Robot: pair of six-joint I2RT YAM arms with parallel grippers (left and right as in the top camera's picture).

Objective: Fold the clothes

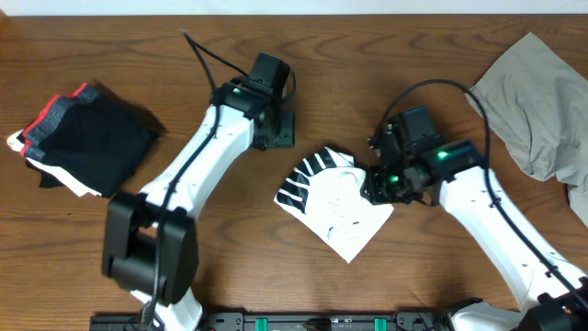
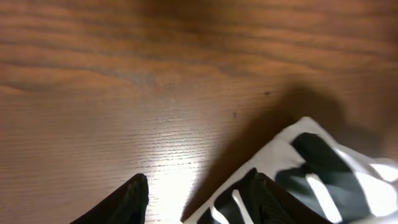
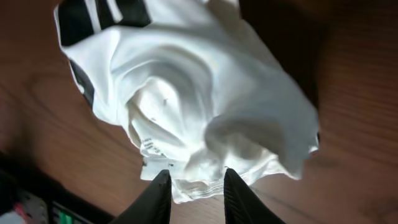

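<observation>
The right gripper [image 3: 193, 182] is hovering over the bunched hem of the white, black-striped garment [image 1: 335, 207] with its jaws part open and empty, apparently to draw that edge over for a fold. The soft knit is lying crumpled in loose creases mid-counter [image 1: 230, 248]. The left gripper [image 2: 198, 190] is hovering with jaws spread over bare wood grain beside the striped corner, probably readying to pin it.

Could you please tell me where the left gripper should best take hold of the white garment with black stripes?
Probably the black-striped corner of the white garment, the end nearest the left gripper. It looks bunched and lifted off the table, so the open fingers could come down from the far-left side and pinch it. The opposite hem lies on the table below the empty fingers of the right gripper.
</observation>
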